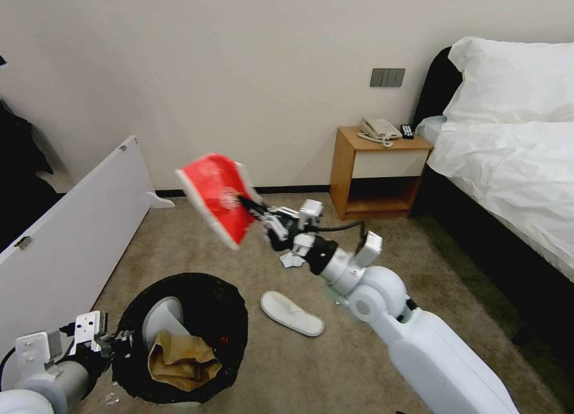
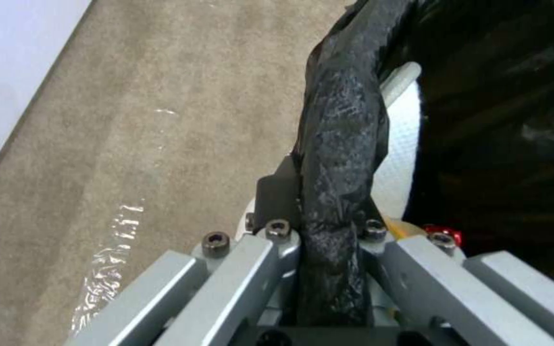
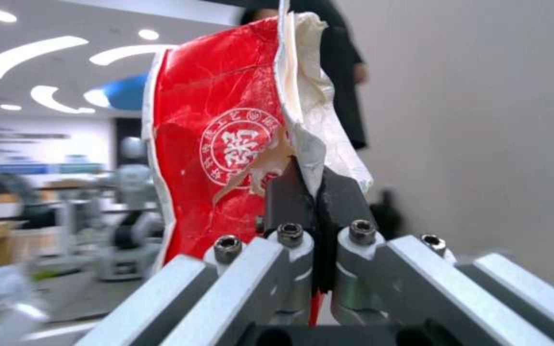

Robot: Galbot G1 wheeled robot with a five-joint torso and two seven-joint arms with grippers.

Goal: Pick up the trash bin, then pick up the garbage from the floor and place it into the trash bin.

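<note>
Right claw (image 1: 250,203) clenched on the edge of the red snack packet (image 1: 218,197), raised in the air above the floor (image 1: 371,366), up and to the right of the trash bin (image 1: 179,336). In the right wrist view, dark fingers (image 3: 288,199) pinched tight on the packet's torn white edge (image 3: 312,125), red face with a round white emblem turned toward the camera.

Left claw (image 1: 122,345) low at the lower left, clamped on the bin's rim where the black bag folds over. In the left wrist view, fingers (image 2: 277,197) closed on the crinkled black liner (image 2: 341,144), with beige carpet (image 2: 130,125) to one side and the bin's dark inside to the other.

Inside the trash bin: a white slipper (image 1: 164,319) against the wall, a crumpled brown paper bag (image 1: 179,360), a small glimpse of red beside it.

On the floor, just right of the bin: a second white slipper (image 1: 291,313), lying flat. Farther back, near the right wrist: white crumpled tissues (image 1: 291,259). Beyond: a wooden nightstand (image 1: 376,174) with a telephone (image 1: 378,128), a bed (image 1: 514,163) at the right, a white panel (image 1: 72,234) leaning at the left.
</note>
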